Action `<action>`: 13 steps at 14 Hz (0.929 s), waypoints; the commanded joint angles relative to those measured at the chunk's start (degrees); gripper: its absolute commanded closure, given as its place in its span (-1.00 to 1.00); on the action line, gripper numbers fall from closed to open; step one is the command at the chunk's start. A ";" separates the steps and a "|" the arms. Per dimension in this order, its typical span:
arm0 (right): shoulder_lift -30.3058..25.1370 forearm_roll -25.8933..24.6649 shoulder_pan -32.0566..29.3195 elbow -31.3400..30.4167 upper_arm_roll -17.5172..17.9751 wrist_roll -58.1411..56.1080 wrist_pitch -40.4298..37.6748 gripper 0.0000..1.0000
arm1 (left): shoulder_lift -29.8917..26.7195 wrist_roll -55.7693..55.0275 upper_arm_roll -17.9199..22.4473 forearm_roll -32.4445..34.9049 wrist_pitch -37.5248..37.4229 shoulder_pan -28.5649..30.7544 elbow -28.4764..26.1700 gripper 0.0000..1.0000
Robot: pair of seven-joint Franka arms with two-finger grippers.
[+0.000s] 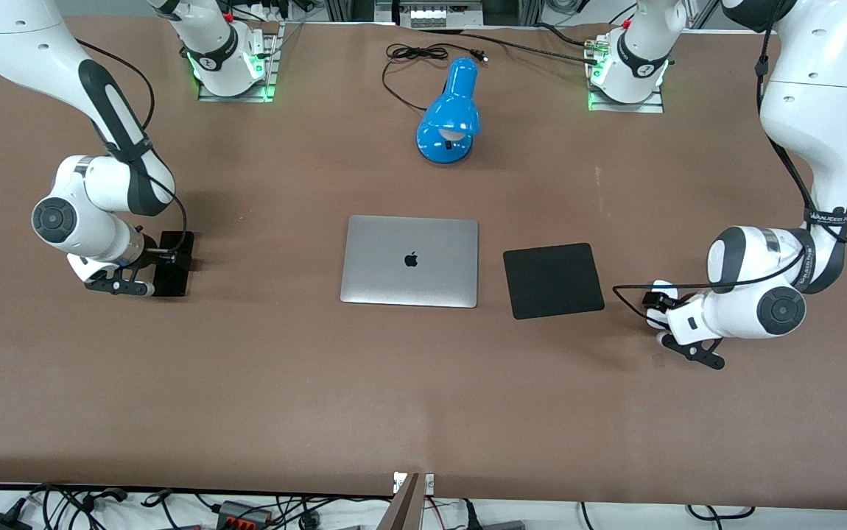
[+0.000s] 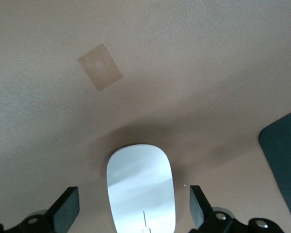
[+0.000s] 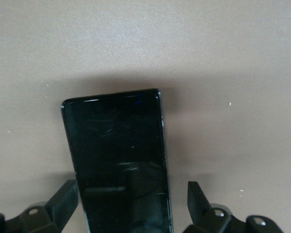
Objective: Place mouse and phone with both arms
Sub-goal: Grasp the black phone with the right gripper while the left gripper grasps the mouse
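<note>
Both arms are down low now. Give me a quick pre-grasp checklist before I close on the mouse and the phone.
1. Left gripper open: ok, fingers stand apart on either side of the mouse.
2. Mouse centred between them: not ok, the gap on the left is wider.
3. Right gripper open: ok, fingers straddle the phone.
4. Phone centred: not ok, it sits closer to one finger than the other.
5. Mouse pad free for placing: ok, nothing lies on it.
6. Fingertips low enough to grip: cannot tell from these views.
7. Laptop and lamp out of the arms' way: ok.
</note>
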 commanded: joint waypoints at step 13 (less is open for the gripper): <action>2.19 1.02 -1.05 1.63 1.67 -4.30 0.29 -1.00 | -1.32 1.34 -0.45 1.47 6.35 1.18 -5.52 0.01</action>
